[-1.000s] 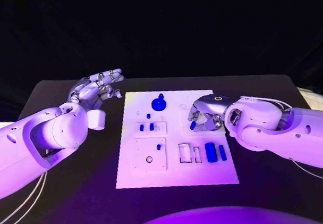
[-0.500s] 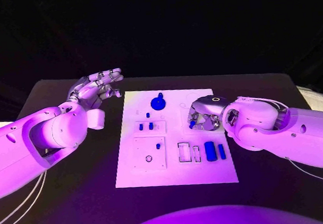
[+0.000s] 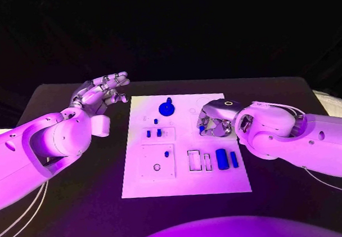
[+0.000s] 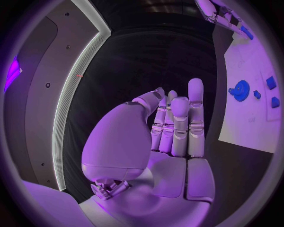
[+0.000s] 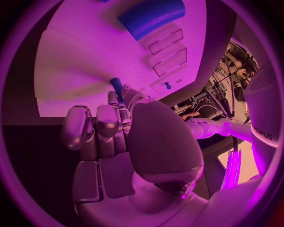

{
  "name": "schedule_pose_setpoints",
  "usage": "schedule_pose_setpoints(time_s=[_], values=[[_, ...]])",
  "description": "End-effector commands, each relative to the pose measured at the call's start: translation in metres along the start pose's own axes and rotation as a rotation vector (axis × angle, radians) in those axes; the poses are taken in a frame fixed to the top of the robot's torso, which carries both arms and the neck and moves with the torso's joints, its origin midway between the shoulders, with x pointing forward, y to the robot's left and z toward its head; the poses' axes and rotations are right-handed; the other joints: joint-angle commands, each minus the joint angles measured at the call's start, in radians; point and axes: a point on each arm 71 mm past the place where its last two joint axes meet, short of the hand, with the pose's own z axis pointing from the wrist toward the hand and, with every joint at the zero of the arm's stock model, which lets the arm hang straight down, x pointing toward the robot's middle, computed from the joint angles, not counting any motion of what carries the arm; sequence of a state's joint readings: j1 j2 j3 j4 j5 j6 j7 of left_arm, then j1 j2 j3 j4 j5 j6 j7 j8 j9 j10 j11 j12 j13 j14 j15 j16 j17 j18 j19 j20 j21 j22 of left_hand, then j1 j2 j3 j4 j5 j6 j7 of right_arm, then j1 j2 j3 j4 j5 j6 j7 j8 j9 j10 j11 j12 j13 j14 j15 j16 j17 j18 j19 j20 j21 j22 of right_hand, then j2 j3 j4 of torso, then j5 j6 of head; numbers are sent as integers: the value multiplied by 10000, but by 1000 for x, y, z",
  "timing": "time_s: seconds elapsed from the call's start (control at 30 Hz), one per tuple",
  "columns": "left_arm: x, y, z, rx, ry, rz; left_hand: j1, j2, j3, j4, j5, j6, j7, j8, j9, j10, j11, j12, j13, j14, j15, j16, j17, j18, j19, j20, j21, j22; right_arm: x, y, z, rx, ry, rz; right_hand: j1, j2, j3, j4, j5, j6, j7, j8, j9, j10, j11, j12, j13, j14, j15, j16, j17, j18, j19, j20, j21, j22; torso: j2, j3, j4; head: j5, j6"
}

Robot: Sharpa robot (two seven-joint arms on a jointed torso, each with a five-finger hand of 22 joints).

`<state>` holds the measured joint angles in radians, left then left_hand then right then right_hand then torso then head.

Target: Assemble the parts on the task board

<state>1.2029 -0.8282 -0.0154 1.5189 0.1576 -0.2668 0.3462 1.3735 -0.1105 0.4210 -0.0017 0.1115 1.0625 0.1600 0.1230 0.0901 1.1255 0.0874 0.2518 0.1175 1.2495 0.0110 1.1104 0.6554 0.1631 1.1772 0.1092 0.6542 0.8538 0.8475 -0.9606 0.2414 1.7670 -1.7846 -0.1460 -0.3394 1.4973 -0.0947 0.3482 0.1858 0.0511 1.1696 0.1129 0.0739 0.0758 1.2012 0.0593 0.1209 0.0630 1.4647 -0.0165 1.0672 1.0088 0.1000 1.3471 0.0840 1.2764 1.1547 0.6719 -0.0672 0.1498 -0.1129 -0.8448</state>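
Right hand [image 3: 218,123] hovers over the board [image 3: 185,182], fingers clamped on a small blue peg [image 5: 116,86], needing its hole; left hand [image 3: 100,94] idles, fingers loosely apart.

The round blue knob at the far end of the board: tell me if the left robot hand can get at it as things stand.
Probably yes. The left robot hand hovers off the task board, holding nothing, and nothing stands between it and the round blue knob. The right robot hand works further along.
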Motion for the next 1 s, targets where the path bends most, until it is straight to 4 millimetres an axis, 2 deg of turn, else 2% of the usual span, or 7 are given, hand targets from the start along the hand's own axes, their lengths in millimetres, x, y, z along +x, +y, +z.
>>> schedule_pose_setpoints(time_s=[0.03, 0.4, 0.5, 0.57, 0.73, 0.83, 1.0], values=[[2, 0, 0, 37, 213, -20, 13, 64, -66, 2, 28, -40, 6, 33, -14, -66, 23, 34, 16, -72, -21, -57, -10, 188, -63, 11, -37, -13, -8, 5, -3, -72, -491, 714, 90, 159, 111, -19, 1, 90, 22, 78, 50, 88, -4, -60, 9, 271, -60, 56, 35, -70, 92, -12, 75, 40, -10, -1, 5, 5, 2], [2, 0, 1, 7, 254, -33, 16, 73, -77, 1, 19, -41, 4, 40, -15, -75, 22, 51, 20, -82, -20, -65, -36, 192, -73, 13, -56, -32, -23, 39, -10, -1006, -628, 1619, 111, 148, 186, -69, 9, 109, 47, 73, 57, 119, 2, -107, 6, 282, -61, 123, 94, -80, 116, -18, 117, 90, -12, -14, 19, 122, -3], [3, 1, 1, -7, 283, -43, 16, 73, -77, 1, 19, -41, 4, 40, -15, -75, 22, 51, 20, -82, -20, -65, -36, 192, -73, 13, -56, -32, -18, 55, -9, -1442, -511, 1839, 122, 149, 215, -90, 12, 105, 58, 65, 57, 120, 8, -127, 5, 283, -58, 136, 102, -81, 117, -18, 122, 95, -5, -10, 14, 160, 6], [4, 1, 1, -15, 308, -51, 16, 73, -77, 1, 19, -41, 4, 40, -15, -75, 22, 51, 20, -82, -20, -65, -36, 192, -73, 13, -56, -32, -11, 72, -7, -1900, -417, 2042, 138, 152, 269, -129, 18, 92, 83, 48, 55, 116, 23, -167, 2, 284, -49, 159, 119, -82, 117, -15, 131, 102, -4, -16, 9, 262, 11], [5, 1, 2, -28, 358, -54, 24, 77, -81, -5, 15, -43, 2, 43, -16, -81, 20, 60, 22, -85, -21, -66, -43, 192, -72, 14, -53, -31, 2, 98, -4, -2608, -226, 2373, 151, 154, 328, -179, 28, 73, 105, 28, 53, 109, 39, -214, 1, 280, -37, 173, 124, -84, 117, -8, 141, 112, -1, -16, 39, 363, -18], [6, 2, 3, -35, 384, -58, 24, 77, -81, -5, 15, -43, 2, 43, -16, -81, 20, 60, 22, -85, -21, -66, -43, 192, -72, 14, -53, -31, 11, 110, 0, -2897, -95, 2501, 154, 156, 352, -201, 31, 64, 116, 20, 52, 103, 46, -233, 1, 278, -32, 180, 128, -82, 111, -5, 139, 106, -9, -36, 42, 415, -50], [8, 2, 3, -43, 414, -66, 24, 77, -81, -5, 15, -43, 2, 43, -16, -81, 20, 60, 22, -85, -21, -66, -43, 192, -72, 14, -53, -31, 23, 118, 4, -3072, 96, 2622, 156, 155, 380, -231, 36, 54, 127, 10, 51, 99, 55, -257, 1, 276, -26, 188, 132, -81, 106, 0, 139, 103, 6, -33, 20, 512, -77]])
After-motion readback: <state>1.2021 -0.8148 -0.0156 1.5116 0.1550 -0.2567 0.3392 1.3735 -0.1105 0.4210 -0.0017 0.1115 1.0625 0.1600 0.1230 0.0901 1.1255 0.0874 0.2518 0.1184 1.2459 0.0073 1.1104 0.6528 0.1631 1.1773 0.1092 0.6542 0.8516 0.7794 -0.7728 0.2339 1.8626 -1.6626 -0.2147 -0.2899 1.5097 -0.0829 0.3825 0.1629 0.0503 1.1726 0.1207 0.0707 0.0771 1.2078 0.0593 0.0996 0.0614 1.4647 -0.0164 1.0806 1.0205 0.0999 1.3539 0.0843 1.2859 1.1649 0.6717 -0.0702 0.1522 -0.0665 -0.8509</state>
